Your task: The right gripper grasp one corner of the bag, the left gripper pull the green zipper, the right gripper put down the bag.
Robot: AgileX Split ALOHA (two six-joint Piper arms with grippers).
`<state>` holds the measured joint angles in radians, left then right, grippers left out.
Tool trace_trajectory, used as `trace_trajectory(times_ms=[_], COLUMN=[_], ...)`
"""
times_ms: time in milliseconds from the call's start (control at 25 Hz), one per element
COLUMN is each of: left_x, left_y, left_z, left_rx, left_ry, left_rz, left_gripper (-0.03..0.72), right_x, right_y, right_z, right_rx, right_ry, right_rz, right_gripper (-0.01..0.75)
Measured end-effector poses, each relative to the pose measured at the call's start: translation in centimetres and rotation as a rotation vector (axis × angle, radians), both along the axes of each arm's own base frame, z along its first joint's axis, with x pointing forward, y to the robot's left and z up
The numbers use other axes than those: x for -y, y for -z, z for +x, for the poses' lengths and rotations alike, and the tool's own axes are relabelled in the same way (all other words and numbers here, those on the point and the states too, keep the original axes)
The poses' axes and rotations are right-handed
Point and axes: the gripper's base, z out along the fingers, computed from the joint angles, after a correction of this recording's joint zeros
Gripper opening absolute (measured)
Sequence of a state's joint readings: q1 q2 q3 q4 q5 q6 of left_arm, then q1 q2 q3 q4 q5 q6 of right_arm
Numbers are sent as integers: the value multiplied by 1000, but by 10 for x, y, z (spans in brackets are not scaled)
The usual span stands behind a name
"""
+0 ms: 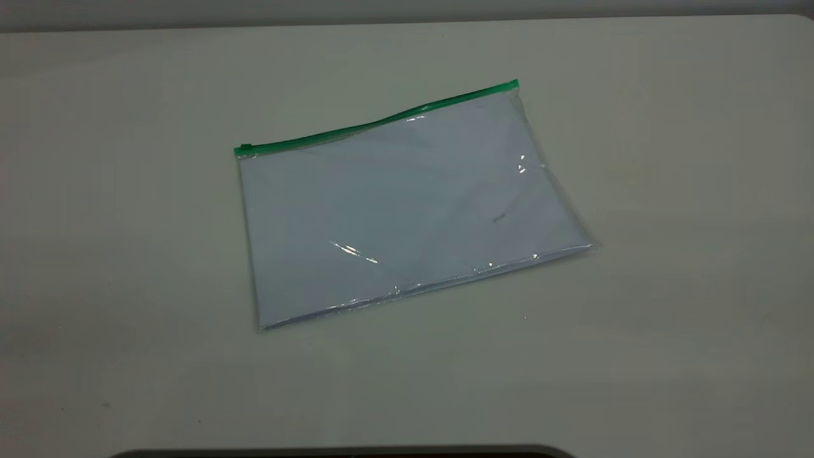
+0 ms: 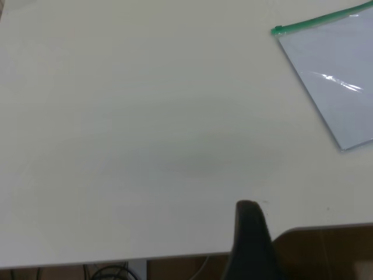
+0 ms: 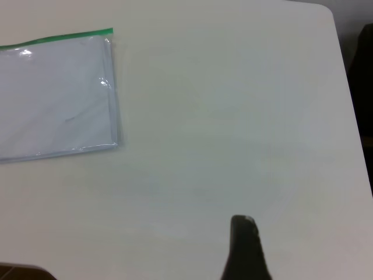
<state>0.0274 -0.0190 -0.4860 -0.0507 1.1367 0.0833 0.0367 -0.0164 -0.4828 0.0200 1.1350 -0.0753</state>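
Note:
The bag (image 1: 407, 210), a clear pouch with white sheets inside, lies flat in the middle of the white table. The green zipper (image 1: 381, 121) runs along its far long edge, with the slider tab (image 1: 246, 147) at the left end. The right-end corner (image 1: 515, 84) lies flat on the table. Neither gripper shows in the exterior view. The left gripper (image 2: 249, 210) shows only as one black tip, though it is open, far from the bag (image 2: 335, 81), near the table's edge. The right gripper (image 3: 243, 224) is likewise a single black tip, well away from the bag (image 3: 55, 96).
The white table (image 1: 668, 191) surrounds the bag on all sides. A dark curved band (image 1: 343, 453) lies at its near edge. The left wrist view shows brown floor (image 2: 326, 251) past the table edge. The right wrist view shows the table's rounded corner (image 3: 329, 14).

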Motion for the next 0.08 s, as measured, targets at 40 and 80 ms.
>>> trace_trajectory(times_ms=[40,80], left_x=[0,0], left_y=[0,0], left_z=[0,0], left_rx=[0,0], left_ry=[0,0], left_rz=[0,0], left_gripper=[588,588], right_x=[0,0], right_y=[0,0], right_z=[0,0], right_rx=[0,0], right_ry=[0,0], right_rz=[0,0], right_gripper=[578,578])
